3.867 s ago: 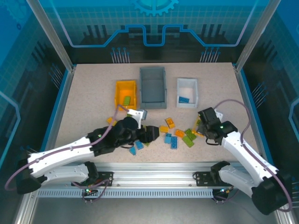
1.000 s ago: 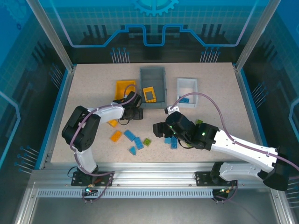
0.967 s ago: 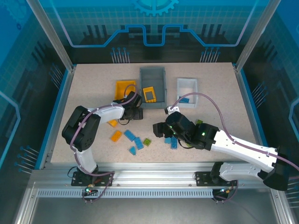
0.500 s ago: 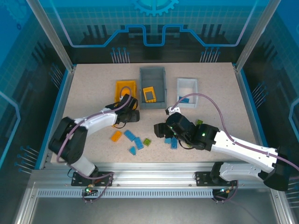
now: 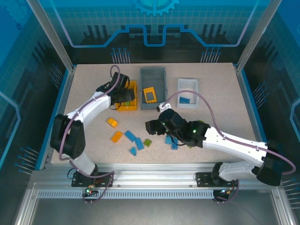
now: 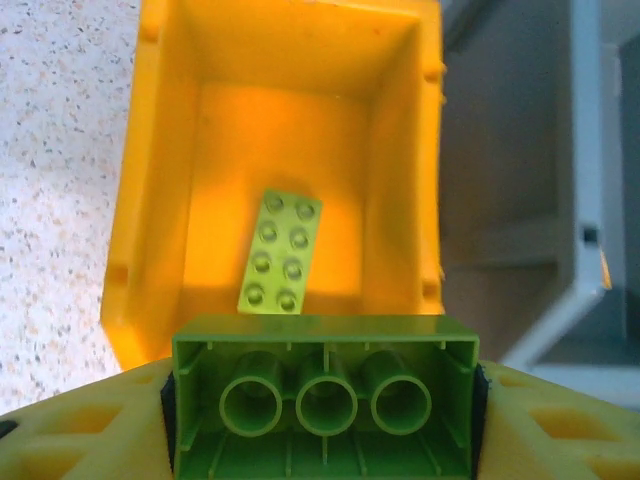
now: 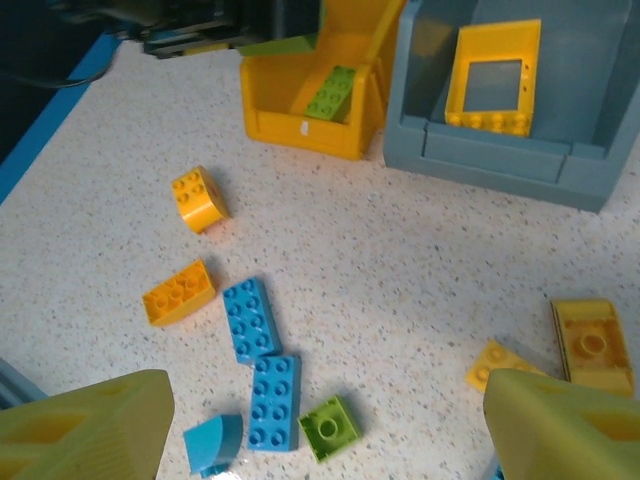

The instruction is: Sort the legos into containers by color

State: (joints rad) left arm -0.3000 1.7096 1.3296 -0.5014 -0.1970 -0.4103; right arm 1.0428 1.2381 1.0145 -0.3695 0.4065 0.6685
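Observation:
My left gripper (image 6: 325,400) is shut on a lime green brick (image 6: 325,385), seen from its hollow underside. It hangs over the near end of the yellow bin (image 6: 150,200), where a flat green brick (image 6: 280,250) lies. In the top view this gripper (image 5: 123,96) covers part of that bin (image 5: 127,107). My right gripper (image 7: 325,430) is open above loose legos: two blue bricks (image 7: 250,318), a small green brick (image 7: 330,428) and an orange brick (image 7: 180,292). A yellow frame (image 7: 492,78) lies in the grey bin (image 7: 500,160).
The white bin (image 5: 187,84) at the back right holds a blue brick (image 5: 183,100). A rounded orange brick (image 5: 112,122) lies left of the pile. More orange pieces (image 7: 590,340) sit by my right finger. The table's blue edge (image 7: 60,90) runs along the left.
My left gripper has come down and moved back over the yellow bin. My right gripper has risen and moved well to the left, now open.

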